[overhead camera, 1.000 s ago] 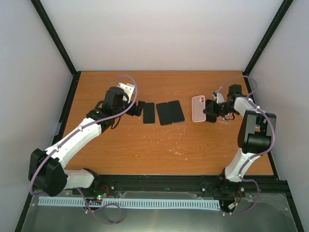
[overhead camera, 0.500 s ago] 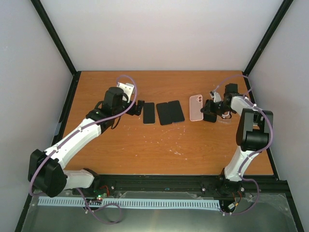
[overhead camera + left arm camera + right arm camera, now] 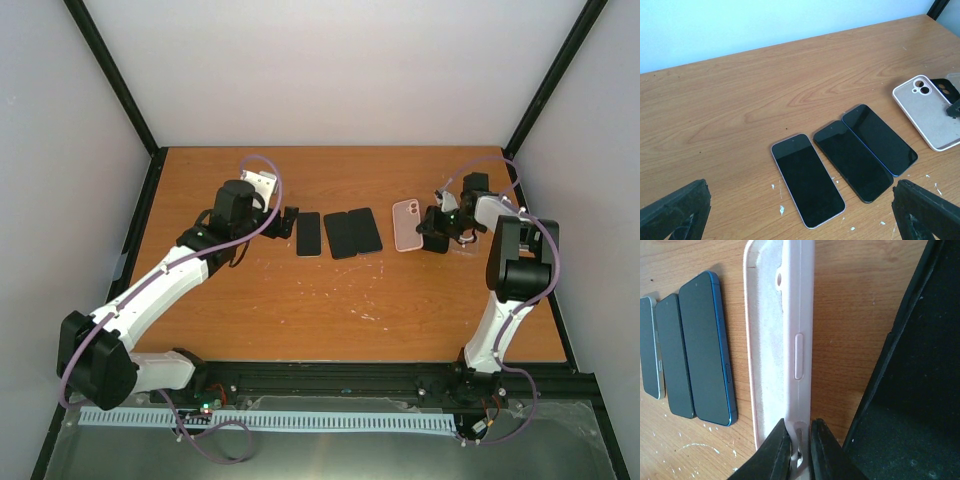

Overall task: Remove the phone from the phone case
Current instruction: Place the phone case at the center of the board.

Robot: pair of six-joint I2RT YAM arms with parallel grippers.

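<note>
An empty pale pink phone case (image 3: pixel 407 225) lies open side up at the right of the table, its lining showing. My right gripper (image 3: pixel 432 232) is shut on the case's near side wall (image 3: pixel 799 370); its black fingertips (image 3: pixel 777 450) pinch the rim. Three bare phones lie side by side, screens up, in the middle: one with a light rim (image 3: pixel 309 233), a black one (image 3: pixel 341 234) and a blue-edged one (image 3: pixel 365 230). My left gripper (image 3: pixel 289 222) is open and empty just left of the light-rimmed phone (image 3: pixel 808 179). The case also shows in the left wrist view (image 3: pixel 927 112).
A black object (image 3: pixel 910 390) lies right beside the case on its right, filling the right of the right wrist view. White flecks (image 3: pixel 781 210) mark the wood near the phones. The table's back edge meets the white wall.
My right gripper has shifted slightly to the left with the case in it. The left arm and the three phones have not moved.
</note>
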